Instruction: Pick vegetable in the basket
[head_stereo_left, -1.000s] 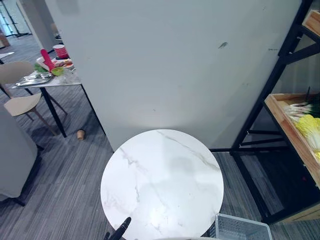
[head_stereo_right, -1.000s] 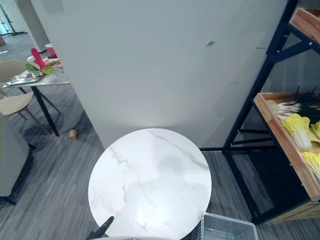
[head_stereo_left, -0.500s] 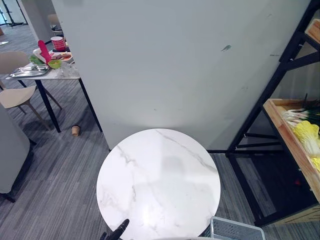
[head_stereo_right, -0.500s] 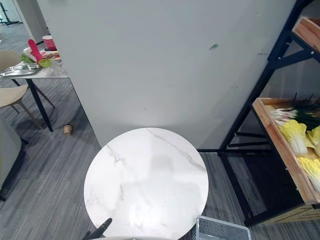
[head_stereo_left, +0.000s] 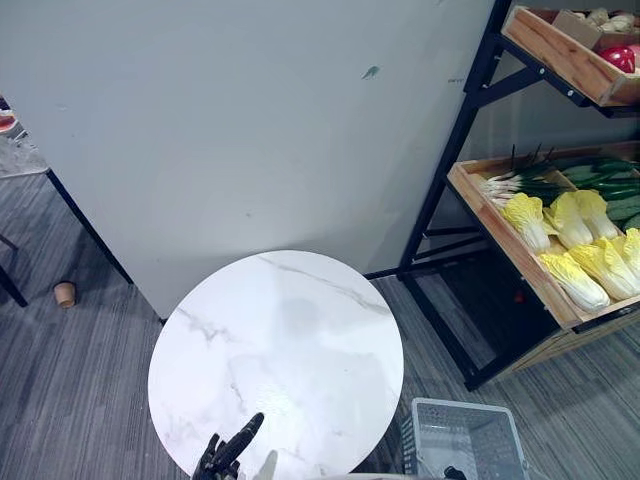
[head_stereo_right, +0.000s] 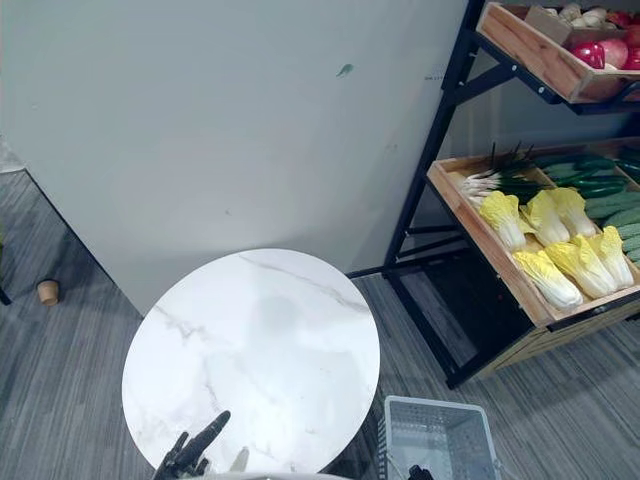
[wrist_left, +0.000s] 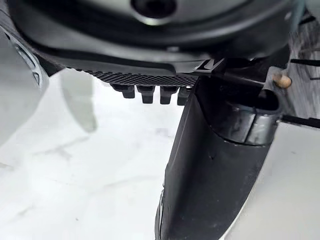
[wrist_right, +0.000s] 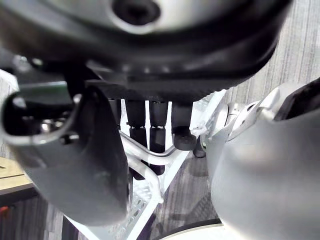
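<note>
- One round table (head_stereo_left: 275, 350); one basket (head_stereo_left: 465, 405) held above the floor off its right edge; two crates (head_stereo_left: 555, 50) on a rack (head_stereo_left: 438, 190).
- The lower crate (head_stereo_left: 500, 245) holds six cabbages (head_stereo_right: 545, 278), I think, plus scallions (head_stereo_left: 505, 182) and cucumbers (head_stereo_left: 610, 185).
- Right wrist view: right hand (wrist_right: 157, 125) fingers curl round the basket's handle (wrist_right: 123, 138).
- Left hand (head_stereo_left: 232, 455) over the table's near edge, fingers loosely straight, empty.

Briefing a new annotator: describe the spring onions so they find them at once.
Start at the black rack right of the marble table. In its lower wooden crate, the spring onions lie at the end nearest the wall: thin white stalks with dark green tops, unlike the plump yellow cabbages beside them.
</note>
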